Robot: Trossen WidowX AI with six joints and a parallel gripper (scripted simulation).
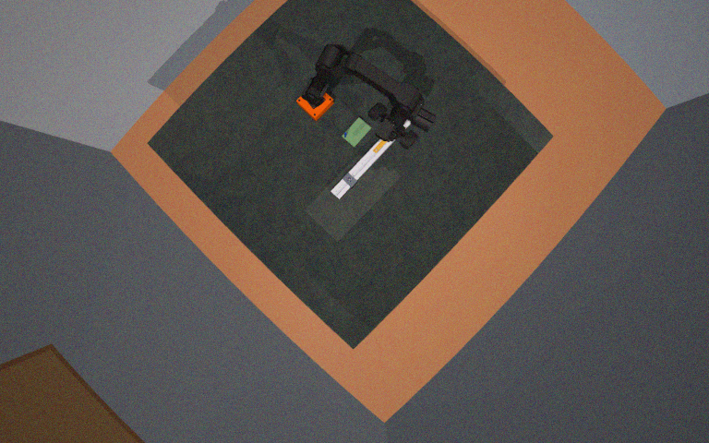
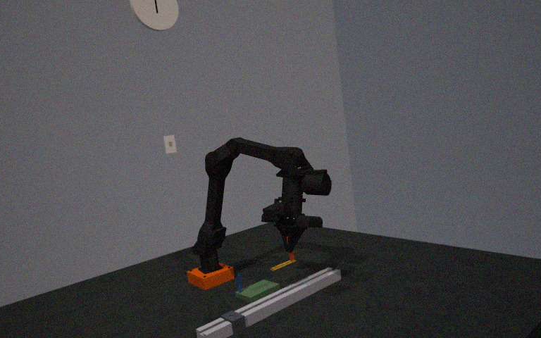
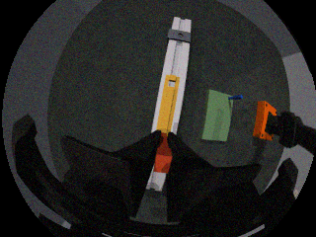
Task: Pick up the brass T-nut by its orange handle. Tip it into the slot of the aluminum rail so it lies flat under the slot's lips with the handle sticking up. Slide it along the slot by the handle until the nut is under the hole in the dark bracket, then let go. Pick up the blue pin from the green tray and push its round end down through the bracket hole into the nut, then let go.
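Brass T-nut [image 1: 380, 145] [image 2: 282, 265] [image 3: 168, 105] is hanging below the fingertips, reaching out ahead of them above the rail [image 1: 364, 161] [image 2: 292, 298] [image 3: 182, 74]; the gripper's fingers [image 2: 291, 248] are grasping its orange handle [image 2: 291, 255] [image 3: 163, 162].

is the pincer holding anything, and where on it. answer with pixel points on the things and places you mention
Yes: the pincer [image 1: 395, 137] [image 2: 290, 250] [image 3: 164, 133] grips the brass T-nut [image 1: 380, 146] [image 2: 282, 265] [image 3: 168, 104] by its orange handle [image 2: 291, 256] [image 3: 163, 162].
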